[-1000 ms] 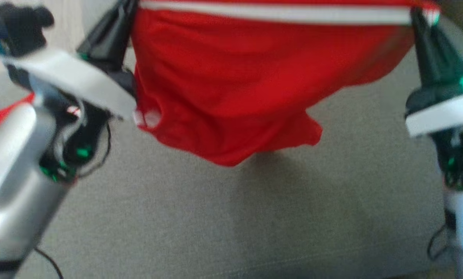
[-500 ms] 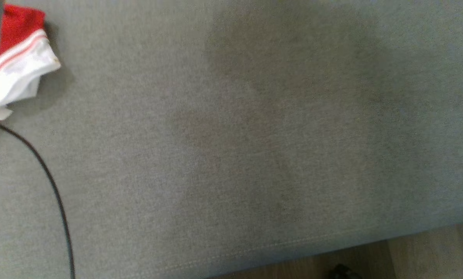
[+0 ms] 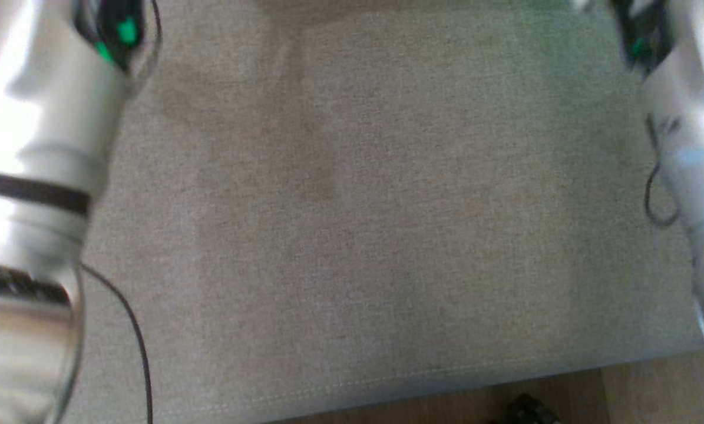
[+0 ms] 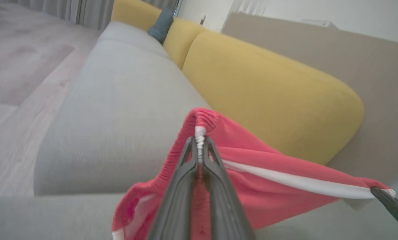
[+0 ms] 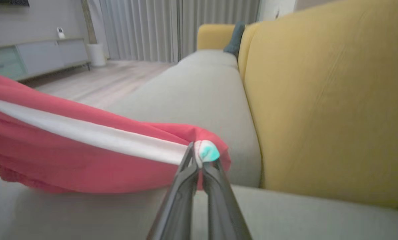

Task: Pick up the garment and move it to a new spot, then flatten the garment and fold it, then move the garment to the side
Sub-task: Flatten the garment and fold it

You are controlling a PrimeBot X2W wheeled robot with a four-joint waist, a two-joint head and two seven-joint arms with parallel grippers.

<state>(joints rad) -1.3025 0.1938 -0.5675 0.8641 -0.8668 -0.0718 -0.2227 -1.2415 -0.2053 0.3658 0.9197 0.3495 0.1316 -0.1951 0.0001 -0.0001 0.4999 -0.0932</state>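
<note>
1. Head view: even, soft indoor light; motion blur smears the left forearm [image 3: 33,147] and right forearm [image 3: 687,147]; white glare on the left one.
2. Seat cushion [image 3: 352,235]: faint diffuse shadows, green tint at upper right.
3. Left wrist view: bright, washed out; garment [image 4: 268,180] reads pink; edges bowed.
4. Right wrist view: dimmer; curtains [image 5: 152,30] soft; cyan glow at the right pincer [image 5: 199,159] tip.

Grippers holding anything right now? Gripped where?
Both hold the red shorts: left gripper pinches the ribbed waistband edge, right gripper the white stripe's end.
</note>
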